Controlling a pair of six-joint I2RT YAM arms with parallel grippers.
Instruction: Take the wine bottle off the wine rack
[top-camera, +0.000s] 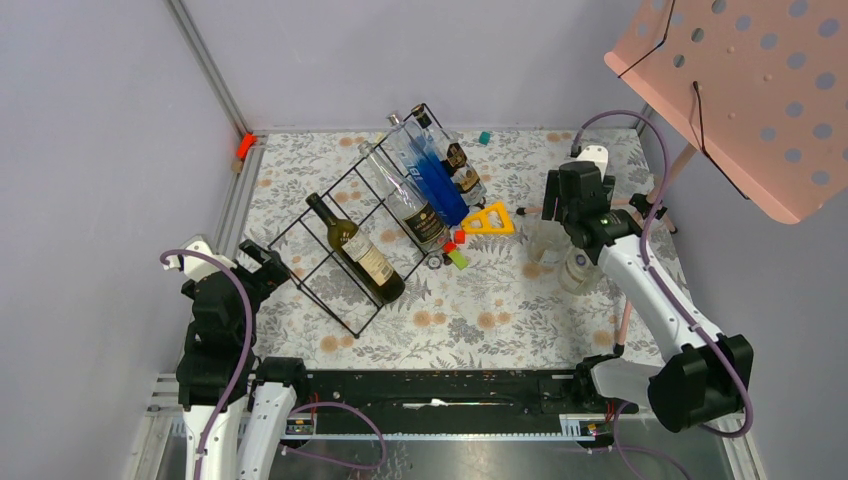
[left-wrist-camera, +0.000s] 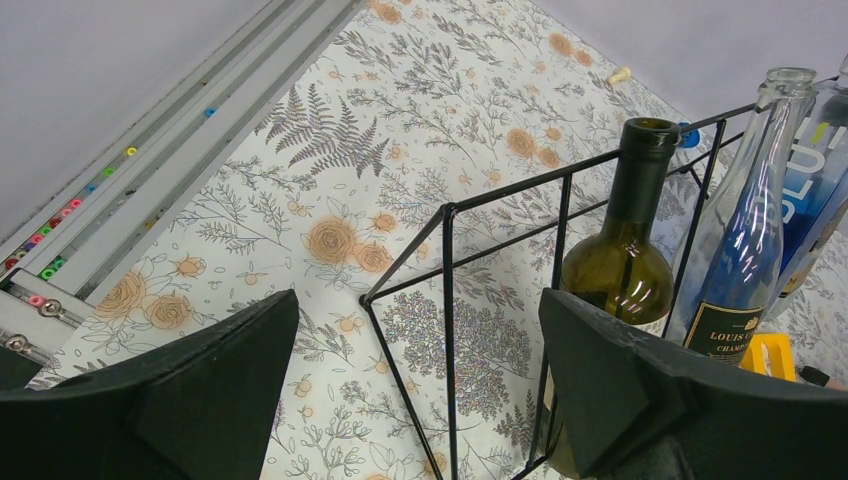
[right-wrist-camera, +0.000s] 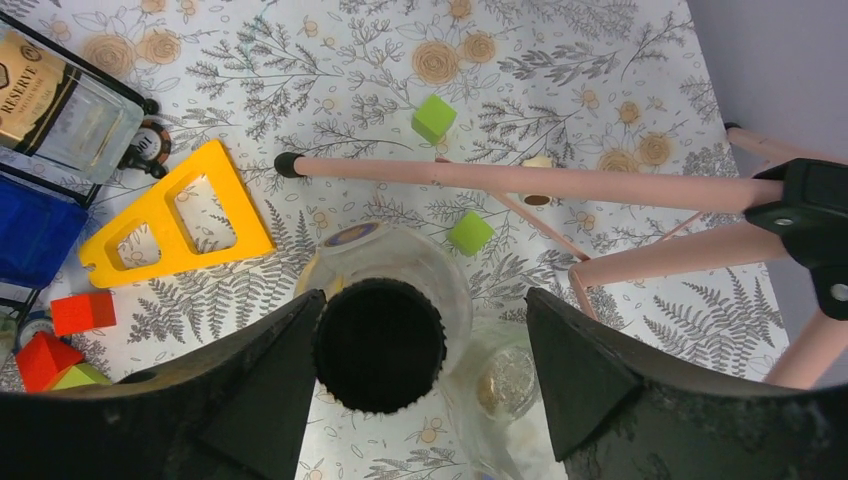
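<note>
From above, the wine bottle (top-camera: 356, 250) is seen cradled aslant on the wine rack (top-camera: 310, 270), just beyond the released left claw (top-camera: 268, 262). At the left wrist, its neck is found ahead, rightward. At the right wrist, the right claw (right-wrist-camera: 425, 300) is parted around an upright clear bottle (right-wrist-camera: 380, 345).

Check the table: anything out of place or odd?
Nothing spilled or broken. Odd: a pink music stand has its legs planted on the table at right, beside the capped clear bottle under the right gripper. A red block and yellow triangle lie loose by the wine rack.
</note>
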